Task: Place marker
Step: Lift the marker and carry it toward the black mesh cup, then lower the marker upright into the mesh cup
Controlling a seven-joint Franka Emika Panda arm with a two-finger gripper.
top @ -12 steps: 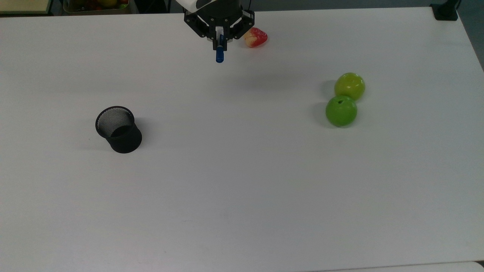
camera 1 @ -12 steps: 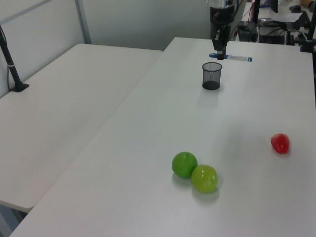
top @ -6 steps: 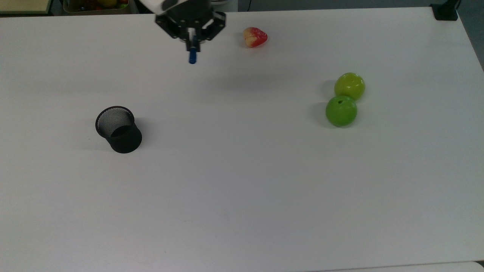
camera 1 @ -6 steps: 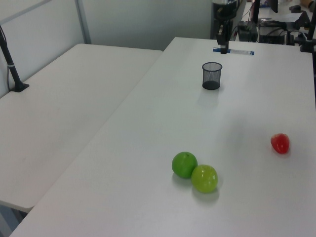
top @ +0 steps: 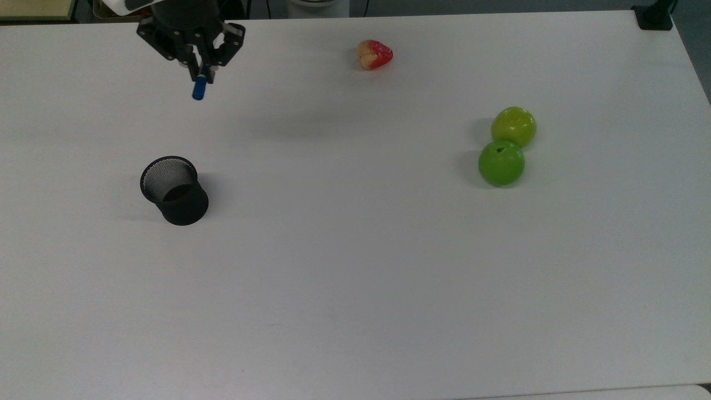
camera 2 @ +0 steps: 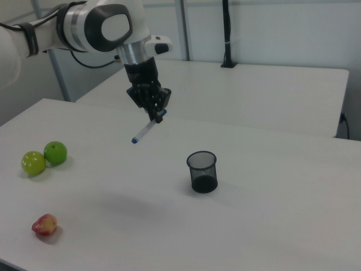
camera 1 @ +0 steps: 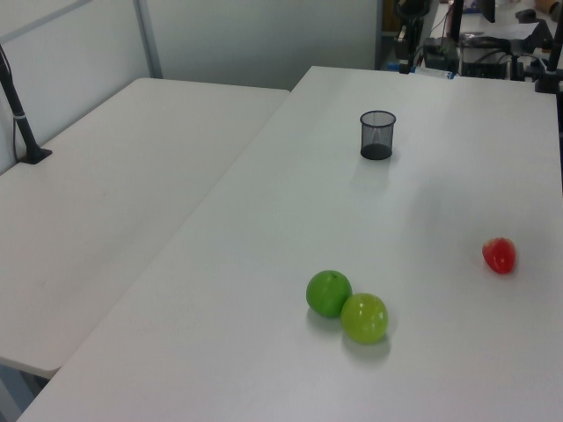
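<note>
I'm swinging the black two-finger gripper [top: 201, 66] across the back of the white table [top: 355, 278], and over the last second it has travelled a long way toward the top view's left, from just beside the red and yellow fruit [top: 375, 54] to a spot up-table of the black mesh pen cup [top: 174, 190]. The fingers stay pinched on the slim white-barrelled marker with the blue cap [camera 2: 146, 129], gripping it near one end, so the grasp has survived the move. In the right view the marker hangs in the air well above the table, slanting down and toward the right view's left, blue tip lowest. The cup stands upright and has not budged, and the two green apples [top: 506, 145] sit touching each other, well apart from all this on the top view's right. My read: the carry is nearly lined up sideways with the cup, but the marker is not yet over its mouth and is not vertical either. I reckon the next stretch means bringing it over the rim and watching that slant, since a tilted barrel could clip the mesh edge and tip the light cup.
</note>
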